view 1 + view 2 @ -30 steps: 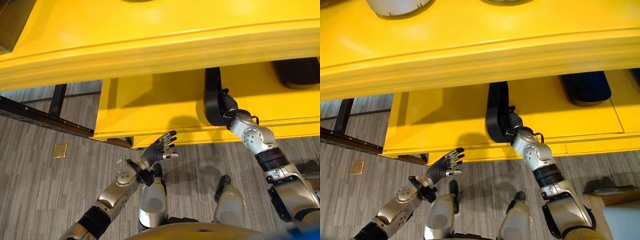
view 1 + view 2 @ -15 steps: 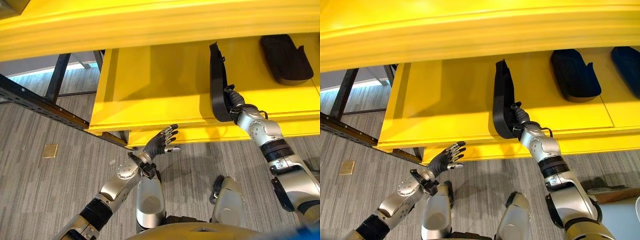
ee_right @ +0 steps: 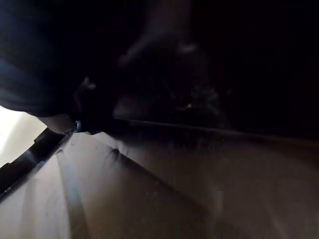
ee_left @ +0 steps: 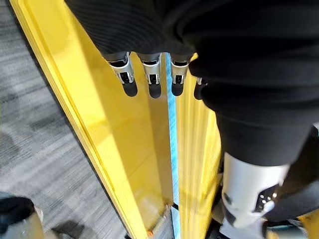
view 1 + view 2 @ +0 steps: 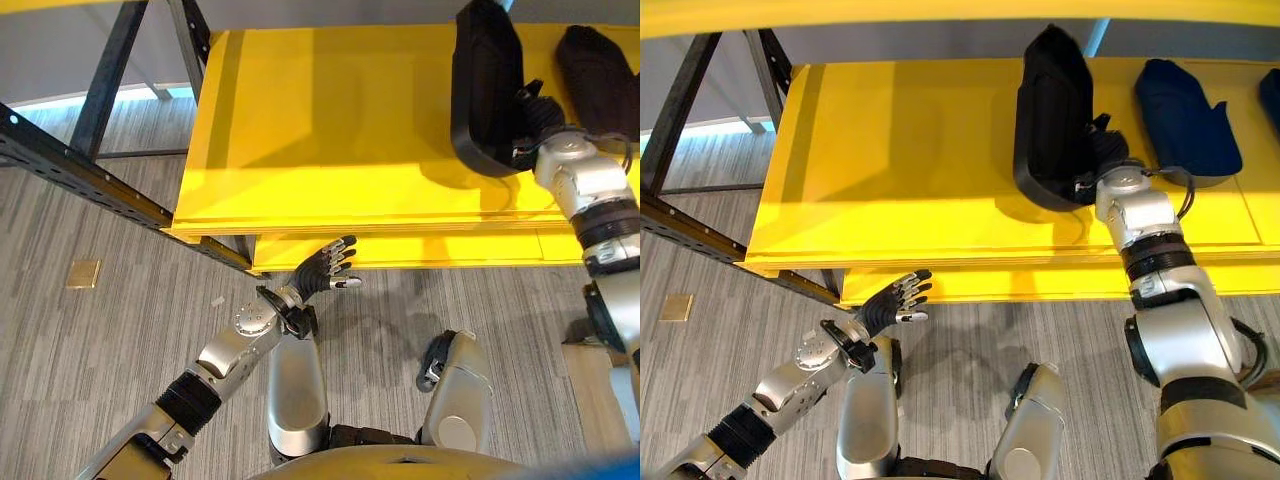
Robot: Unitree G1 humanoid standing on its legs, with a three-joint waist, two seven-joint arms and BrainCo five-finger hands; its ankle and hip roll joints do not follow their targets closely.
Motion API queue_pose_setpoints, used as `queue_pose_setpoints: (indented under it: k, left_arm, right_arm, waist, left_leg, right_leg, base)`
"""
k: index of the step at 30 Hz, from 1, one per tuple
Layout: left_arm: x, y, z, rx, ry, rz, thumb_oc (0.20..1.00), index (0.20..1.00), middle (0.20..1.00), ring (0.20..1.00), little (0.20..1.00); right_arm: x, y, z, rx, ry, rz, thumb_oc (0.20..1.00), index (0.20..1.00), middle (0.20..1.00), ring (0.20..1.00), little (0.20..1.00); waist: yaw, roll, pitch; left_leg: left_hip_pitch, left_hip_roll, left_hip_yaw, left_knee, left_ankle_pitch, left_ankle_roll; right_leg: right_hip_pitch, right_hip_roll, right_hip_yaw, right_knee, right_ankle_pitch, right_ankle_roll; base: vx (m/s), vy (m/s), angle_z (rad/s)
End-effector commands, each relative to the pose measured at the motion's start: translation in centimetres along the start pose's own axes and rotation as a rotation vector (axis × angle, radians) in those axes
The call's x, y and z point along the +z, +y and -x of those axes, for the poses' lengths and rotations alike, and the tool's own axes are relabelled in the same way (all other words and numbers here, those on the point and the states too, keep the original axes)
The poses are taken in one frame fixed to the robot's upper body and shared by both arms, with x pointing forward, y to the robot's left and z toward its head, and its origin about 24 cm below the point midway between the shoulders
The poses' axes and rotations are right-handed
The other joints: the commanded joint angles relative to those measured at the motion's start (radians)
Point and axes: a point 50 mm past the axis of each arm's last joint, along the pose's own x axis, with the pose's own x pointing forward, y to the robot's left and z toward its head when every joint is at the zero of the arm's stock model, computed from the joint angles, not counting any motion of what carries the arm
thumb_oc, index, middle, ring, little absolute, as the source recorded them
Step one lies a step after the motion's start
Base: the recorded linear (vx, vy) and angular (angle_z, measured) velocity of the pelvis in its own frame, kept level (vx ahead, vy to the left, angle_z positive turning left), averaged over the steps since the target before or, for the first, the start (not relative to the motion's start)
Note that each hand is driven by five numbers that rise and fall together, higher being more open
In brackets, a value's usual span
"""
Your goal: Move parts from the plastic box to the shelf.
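black part (image 5: pixel 1052 115) is tilted in the air above the yellow shelf (image 5: pixel 900 190), held by the right hand (image 5: pixel 1102 160) with fingers curled on it; left hand (image 5: pixel 890 303) slack-fingered below; released unsupported, part may tip onto its neighbour (image 5: pixel 1185 120).

1. The yellow shelf (image 5: pixel 900 190) has a wide flat board on a dark metal frame (image 5: pixel 70 170).
2. A black part (image 5: pixel 1052 115) is held tilted above the shelf.
3. A second dark part (image 5: pixel 1185 120) lies flat just beside it.
4. The grey floor (image 5: pixel 90 350) carries a small tan square (image 5: pixel 83 273).
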Motion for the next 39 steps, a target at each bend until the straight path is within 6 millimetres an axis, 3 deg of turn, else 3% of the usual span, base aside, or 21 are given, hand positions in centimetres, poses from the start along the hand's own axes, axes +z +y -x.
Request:
queue_pose_setpoints:
  k: [1,7,16,39]
  left_arm:
    - [2.6,-1.0,0.0,-0.068,-0.124,0.000,1.000,1.000,1.000,1.000,1.000]
    - [2.3,-0.4,0.4,-0.079,-0.103,-0.019,1.000,1.000,1.000,1.000,1.000]
    - [2.4,-0.2,0.0,-0.069,-0.099,-0.012,1.000,1.000,1.000,1.000,1.000]
    - [3.3,0.6,-1.1,-0.075,-0.110,0.022,1.000,1.000,1.000,1.000,1.000]
  right_arm:
    - [4.5,-2.4,0.1,-0.126,-0.170,0.029,0.200,0.200,0.200,0.200,0.200]
    - [7.2,-4.0,0.3,-0.218,-0.192,0.136,0.200,0.200,0.200,0.200,0.200]
    - [8.8,-3.9,0.3,-0.330,-0.212,0.241,0.200,0.200,0.200,0.200,0.200]
    - [7.9,-3.6,0.0,-0.382,-0.184,0.517,0.200,0.200,0.200,0.200,0.200]
  waist:
    - [0.025,-0.009,-0.028]
    - [0.044,-0.023,-0.020]
    - [0.055,-0.022,-0.020]
    - [0.046,-0.001,-0.020]
  left_leg:
    - [0.058,0.009,0.024,-0.022,-0.024,0.047]
    - [0.031,0.002,0.012,-0.045,-0.028,0.038]
    - [0.003,-0.004,0.006,-0.070,-0.008,0.036]
    - [-0.016,-0.009,0.020,-0.113,0.016,0.040]
  right_leg:
    - [0.023,0.027,-0.051,0.008,0.009,-0.026]
    - [-0.005,0.047,-0.045,0.013,-0.009,-0.018]
    - [-0.033,0.062,-0.049,0.017,-0.014,-0.026]
    - [-0.062,0.076,-0.042,-0.004,-0.009,-0.035]
  base:
    - [-0.07,-0.061,0.03]
    - [0.00,-0.054,0.05]
    - [0.00,-0.016,0.01]
    - [0.00,0.005,0.00]
